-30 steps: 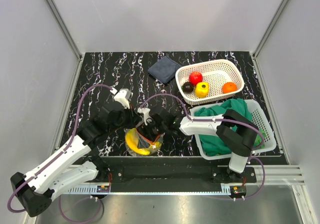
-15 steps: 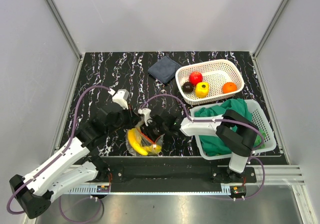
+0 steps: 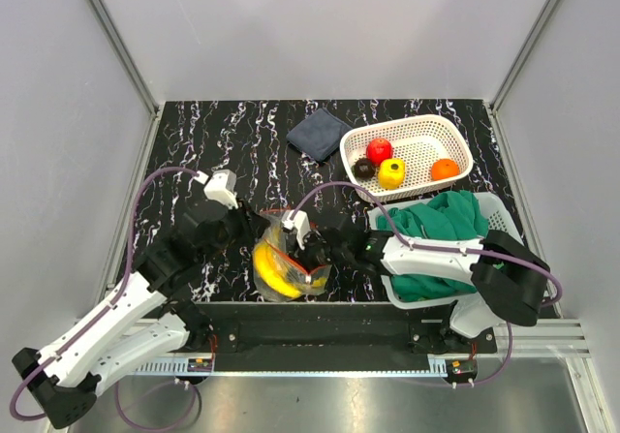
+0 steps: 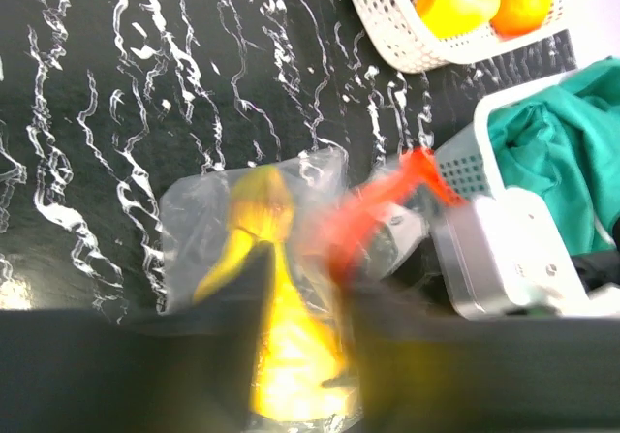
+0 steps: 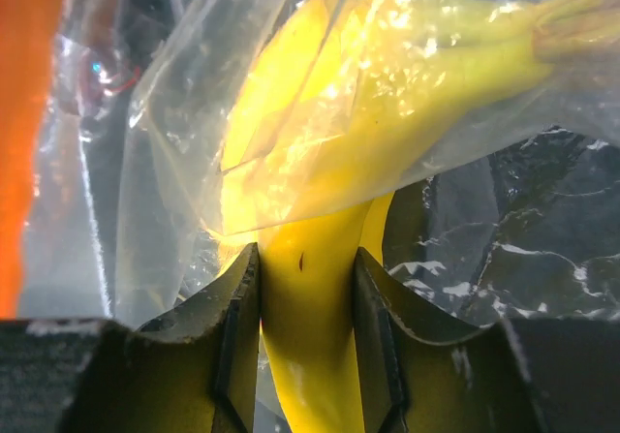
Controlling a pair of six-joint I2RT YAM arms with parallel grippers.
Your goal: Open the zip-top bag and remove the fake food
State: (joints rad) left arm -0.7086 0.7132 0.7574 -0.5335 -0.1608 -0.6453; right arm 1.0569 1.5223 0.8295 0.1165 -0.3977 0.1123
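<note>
The black table (image 3: 194,142) holds a basket (image 3: 513,239) of green cloth (image 3: 441,215) on the right. Just left of it, by the near edge, is the zip-top bag (image 4: 189,225). It looks thin, crinkly and slippery, probably best pinched by its red strip (image 4: 417,167). Its bananas (image 5: 387,94) look hard and smooth. The right gripper (image 5: 305,268) squeezes them tight. The left gripper (image 4: 302,307) is by the bag, its grip unclear.

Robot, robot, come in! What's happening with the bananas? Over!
Right fingers shut on bananas. Left fingers by bag, grip unclear. Bananas partly inside bag. Nothing seen blocking.
</note>
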